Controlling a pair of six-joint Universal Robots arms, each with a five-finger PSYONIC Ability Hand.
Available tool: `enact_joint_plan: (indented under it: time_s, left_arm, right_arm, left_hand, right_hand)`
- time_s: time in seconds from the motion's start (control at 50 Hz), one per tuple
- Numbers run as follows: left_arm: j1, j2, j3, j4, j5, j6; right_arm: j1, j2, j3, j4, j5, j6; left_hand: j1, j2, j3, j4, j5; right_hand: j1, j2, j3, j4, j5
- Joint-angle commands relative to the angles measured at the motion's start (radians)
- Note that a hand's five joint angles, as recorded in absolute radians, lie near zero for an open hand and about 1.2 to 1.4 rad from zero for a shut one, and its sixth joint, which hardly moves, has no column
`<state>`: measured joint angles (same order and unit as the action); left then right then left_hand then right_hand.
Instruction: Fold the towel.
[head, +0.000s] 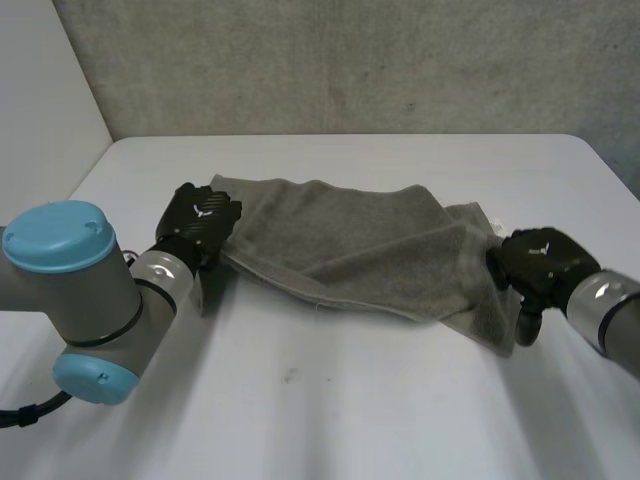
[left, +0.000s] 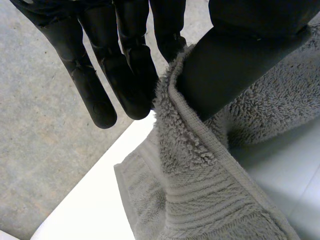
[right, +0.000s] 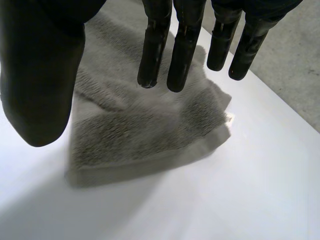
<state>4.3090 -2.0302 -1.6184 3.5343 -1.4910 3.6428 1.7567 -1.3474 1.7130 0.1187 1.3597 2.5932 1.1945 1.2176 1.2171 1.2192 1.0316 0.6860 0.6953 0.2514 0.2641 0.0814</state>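
Table: the flat white table (head: 330, 400) carried the cloth across its middle.
Towel: the grey terry-cloth towel (head: 360, 250) lay rumpled between both hands. It looked doubled over once along its length, with uneven layers.
Progress: judged as first fold roughly made. Edges were not squared, and a further fold and smoothing were left.
Left: the black left hand (head: 200, 222) sat at the towel's left end, pinching the hem between thumb (left: 225, 70) and straight fingers (left: 130, 75).
Right: the black right hand (head: 540, 262) hovered over the right-end corner, fingers (right: 185, 55) straight, thumb apart, holding nothing.
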Motion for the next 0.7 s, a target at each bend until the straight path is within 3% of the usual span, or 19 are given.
enact_joint_plan:
  time_s: [0.02,0.24,0.7]
  left_arm:
    - [0.000,-0.008,0.000,0.000,-0.002,-0.001]
    - [0.000,-0.010,-0.009,0.000,-0.002,-0.004]
    - [0.000,-0.012,-0.018,0.000,-0.002,-0.007]
  right_arm:
    - [0.007,-0.013,0.158,-0.171,-0.007,0.013]
    - [0.003,0.059,0.252,-0.427,-0.070,0.013]
    - [0.000,0.194,0.181,-0.461,-0.068,-0.011]
  left_hand:
    - [0.202,0.179,0.179,0.177,0.190]
    - [0.202,0.179,0.179,0.177,0.190]
    - [0.202,0.179,0.179,0.177,0.190]
  right_hand:
    - [-0.325,-0.335,0.109,0.097,0.105]
    - [-0.381,-0.390,0.054,0.041,0.049]
    - [-0.285,-0.294,0.150,0.137,0.146]
